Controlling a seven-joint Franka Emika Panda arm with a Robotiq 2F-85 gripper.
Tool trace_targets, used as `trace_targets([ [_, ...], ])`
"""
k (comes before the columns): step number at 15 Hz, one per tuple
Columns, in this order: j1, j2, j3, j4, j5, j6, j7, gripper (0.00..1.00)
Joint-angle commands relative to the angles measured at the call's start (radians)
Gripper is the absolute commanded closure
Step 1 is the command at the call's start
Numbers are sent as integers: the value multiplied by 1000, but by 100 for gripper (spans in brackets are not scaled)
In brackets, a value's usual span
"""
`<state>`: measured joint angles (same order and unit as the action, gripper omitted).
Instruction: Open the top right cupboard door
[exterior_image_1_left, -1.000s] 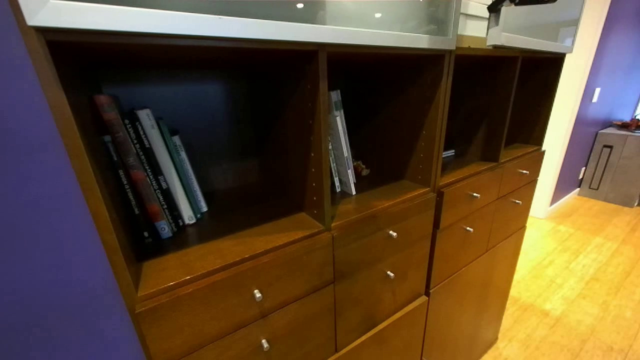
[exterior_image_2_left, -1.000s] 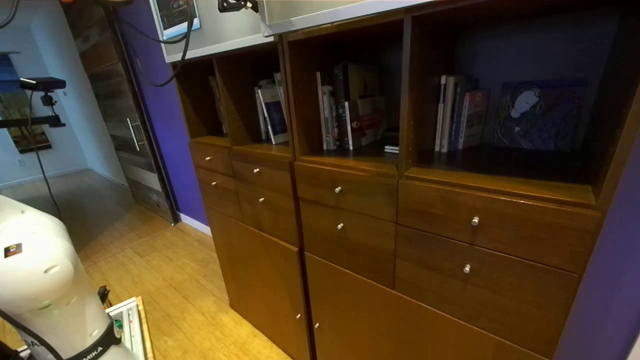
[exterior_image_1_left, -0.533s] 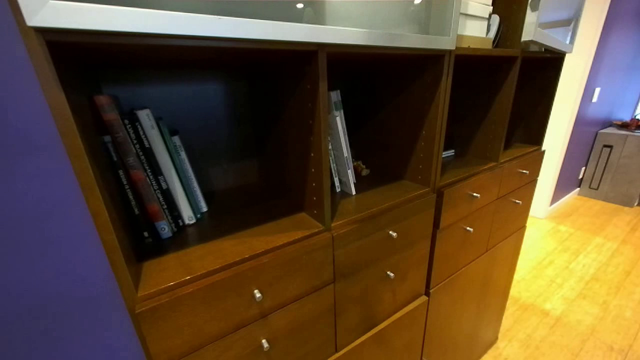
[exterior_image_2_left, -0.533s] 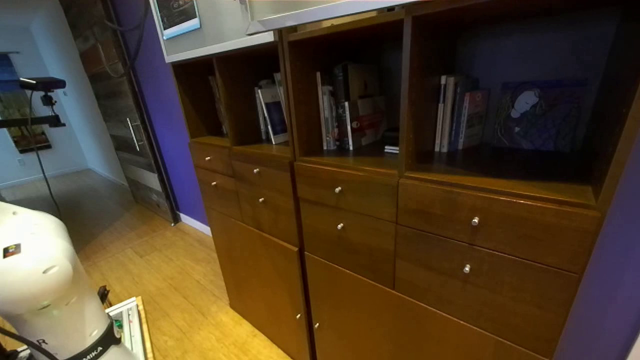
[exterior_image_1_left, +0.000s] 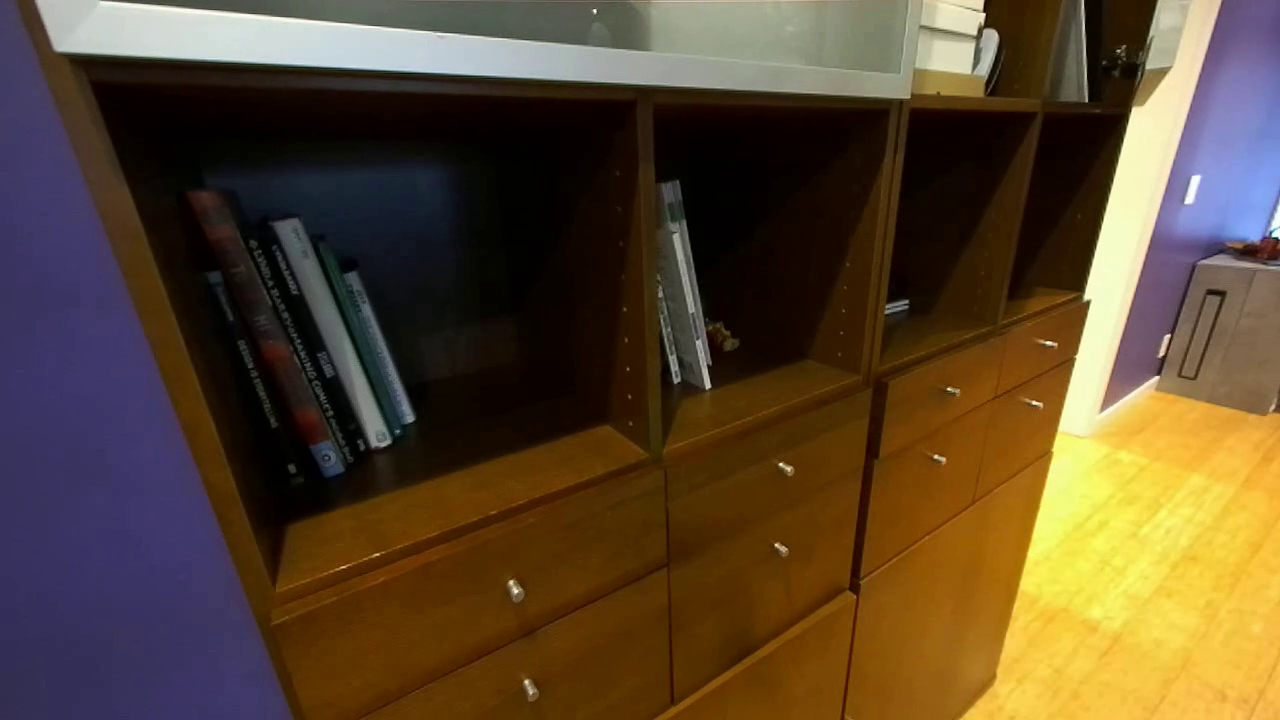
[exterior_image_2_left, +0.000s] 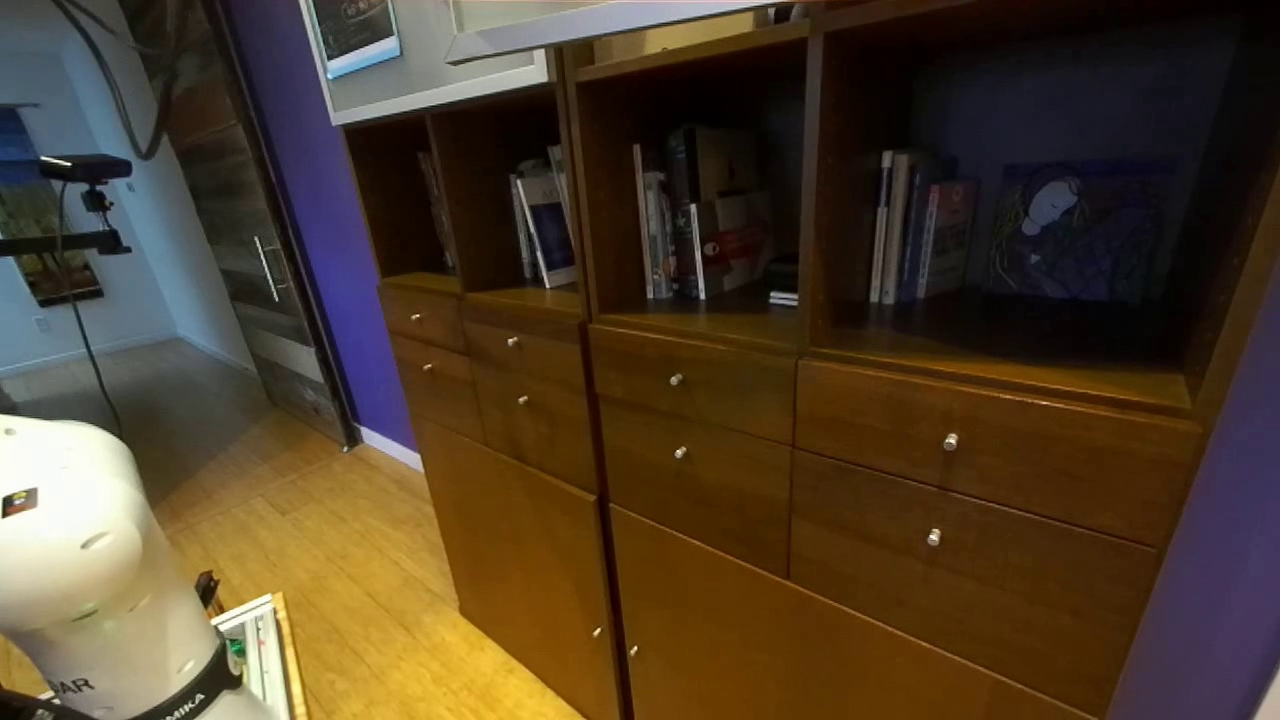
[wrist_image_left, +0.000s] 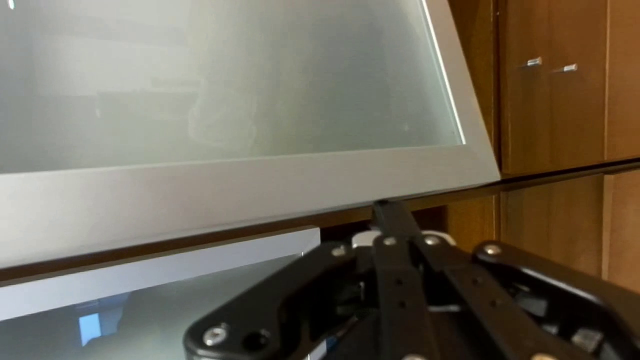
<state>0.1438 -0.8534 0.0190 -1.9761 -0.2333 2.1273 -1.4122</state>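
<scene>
Silver-framed frosted cupboard door, swung wider than a second ago, hence probably nearing the task's end; pressed-together jaws near its free edge.

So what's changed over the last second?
The top right cupboard door has swung wider open, outward, baring more of the interior. In an exterior view the white arm dipped slightly and the dark cable shifted left. The hand took nothing; can't tell whether it released anything. The books and drawers stayed put.
</scene>
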Motion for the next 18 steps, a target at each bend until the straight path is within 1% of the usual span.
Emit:
trace_targets([
  [1,-66,-70,-47,-20,-96,-22,10,100],
  [11,-66,-174,-105,-31,-126,-134,18,100],
  [18,-63,-227,-142,-35,-151,-184,28,100],
])
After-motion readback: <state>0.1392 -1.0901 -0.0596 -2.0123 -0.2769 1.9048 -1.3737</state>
